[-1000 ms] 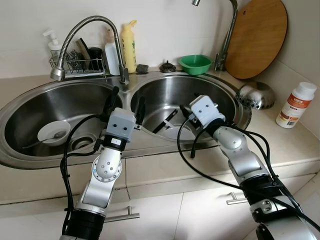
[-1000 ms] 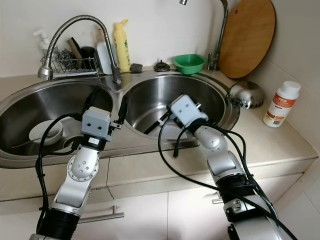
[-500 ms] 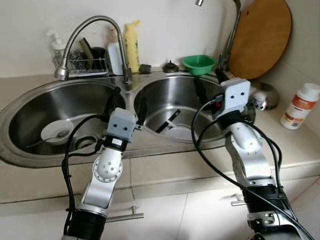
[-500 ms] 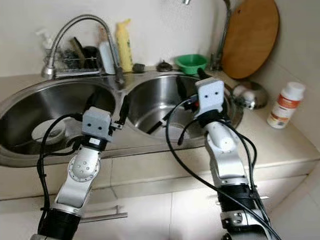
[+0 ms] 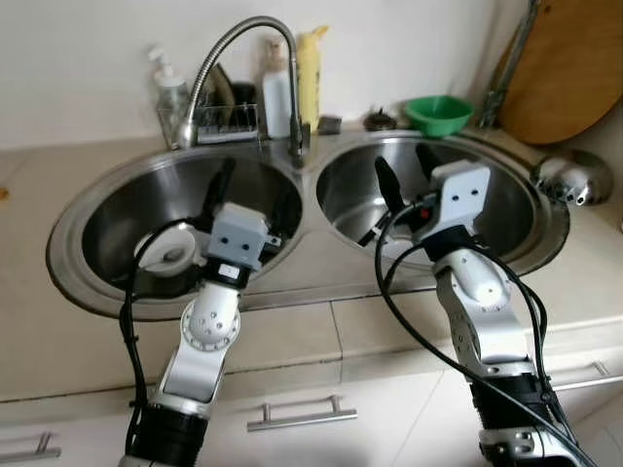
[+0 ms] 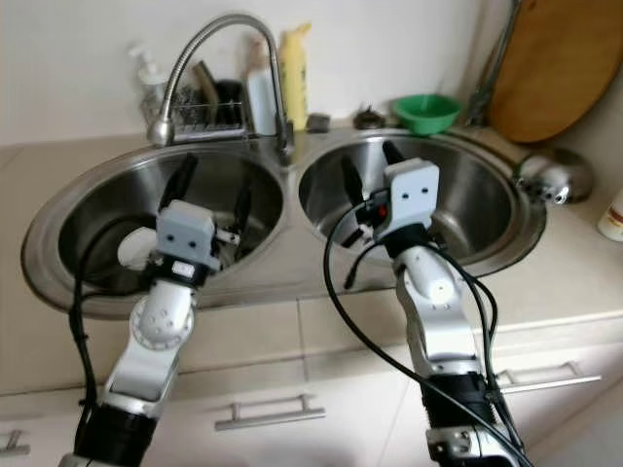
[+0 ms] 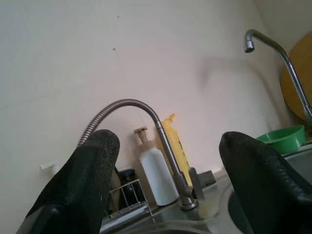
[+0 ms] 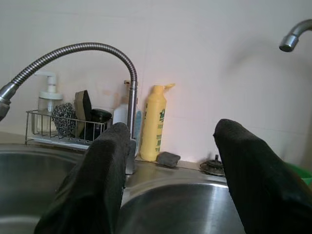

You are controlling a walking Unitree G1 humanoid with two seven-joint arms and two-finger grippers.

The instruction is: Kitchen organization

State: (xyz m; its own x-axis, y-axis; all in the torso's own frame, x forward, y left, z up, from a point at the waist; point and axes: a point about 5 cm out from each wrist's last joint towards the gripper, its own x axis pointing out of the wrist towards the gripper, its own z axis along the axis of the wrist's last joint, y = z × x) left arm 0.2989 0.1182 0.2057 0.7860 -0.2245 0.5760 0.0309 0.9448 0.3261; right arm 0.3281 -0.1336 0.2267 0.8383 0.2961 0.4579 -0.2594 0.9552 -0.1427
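while both arms hover at the sink's front edge, not much looks sorted yet. left basin (image 5: 107, 219) has a white bowl (image 5: 167, 248) near the drain, and the left end effector (image 5: 250, 199) sits over it, fingers spread, empty. a dark utensil (image 5: 371, 230) lies in the right basin (image 5: 526, 209), and the right end effector (image 5: 404, 175) is released too, gripping nothing. so the dishes are all left to do, seemingly. the yellow bottle (image 8: 156, 122) has print, way too small to read.

Both grippers (image 5: 251, 191) (image 5: 401, 167), jaws apart, hover over the double sink (image 5: 107, 199).
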